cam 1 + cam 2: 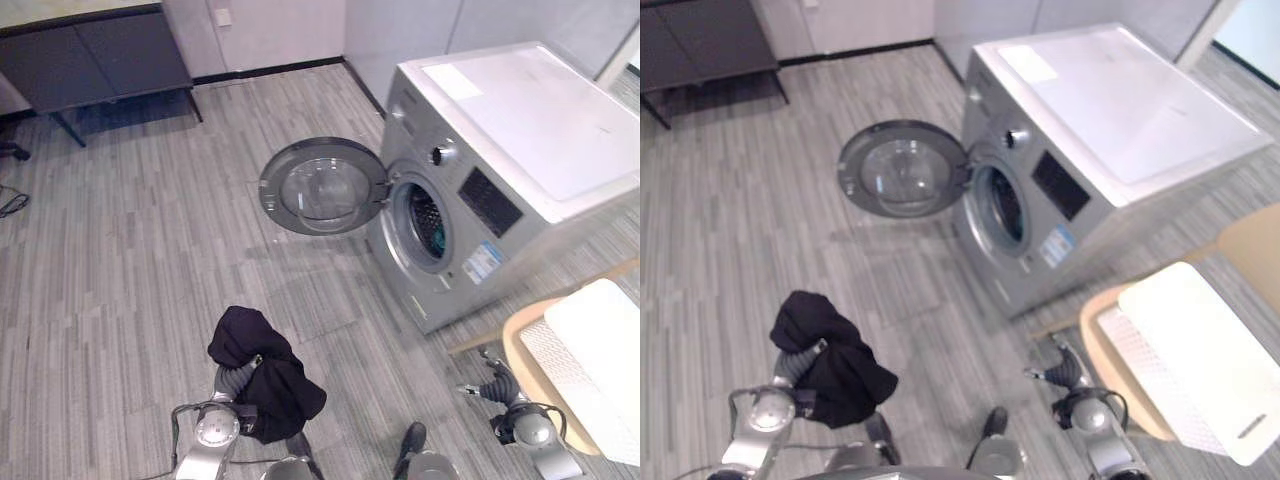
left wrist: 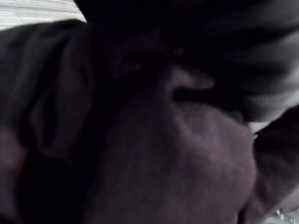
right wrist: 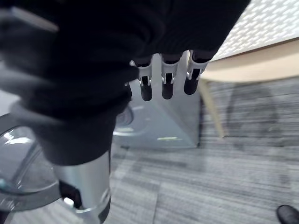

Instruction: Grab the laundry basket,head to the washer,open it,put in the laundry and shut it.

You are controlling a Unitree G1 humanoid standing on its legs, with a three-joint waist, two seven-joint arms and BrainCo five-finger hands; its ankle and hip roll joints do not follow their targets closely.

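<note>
The washer [image 1: 500, 170] stands with its round door [image 1: 322, 187] swung wide, so opening is done; loading and shutting remain — something teal already shows inside the drum. A black garment [image 1: 262, 370] is bunched over the left hand [image 1: 232, 378], well short of the drum; the fingers clasp it. The right hand [image 3: 163, 81] hangs empty, fingers relaxed, beside the white laundry basket [image 1: 590, 350].
</note>
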